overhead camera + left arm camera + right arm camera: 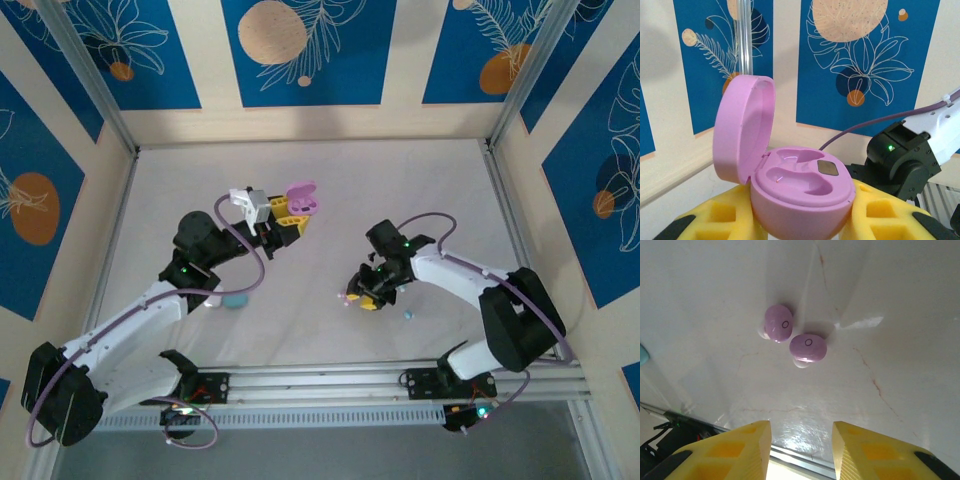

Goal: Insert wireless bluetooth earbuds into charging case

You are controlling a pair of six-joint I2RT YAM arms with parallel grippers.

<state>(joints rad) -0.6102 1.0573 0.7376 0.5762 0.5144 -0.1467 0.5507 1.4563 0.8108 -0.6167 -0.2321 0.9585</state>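
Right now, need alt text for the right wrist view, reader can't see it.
A pink earbud and a second pink earbud lie close together on the white table, ahead of the right gripper's yellow fingers, which stand apart with nothing between them. A teal object peeks in at the left edge.

The case (800,192) is glowing pink, the earbuds (808,346) are matching it (each wearing a dark ring), and the wall panels (925,45) are showing blue with white leaves.

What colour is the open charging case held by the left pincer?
Pink: the charging case, lid and base alike, shows best in the left wrist view.
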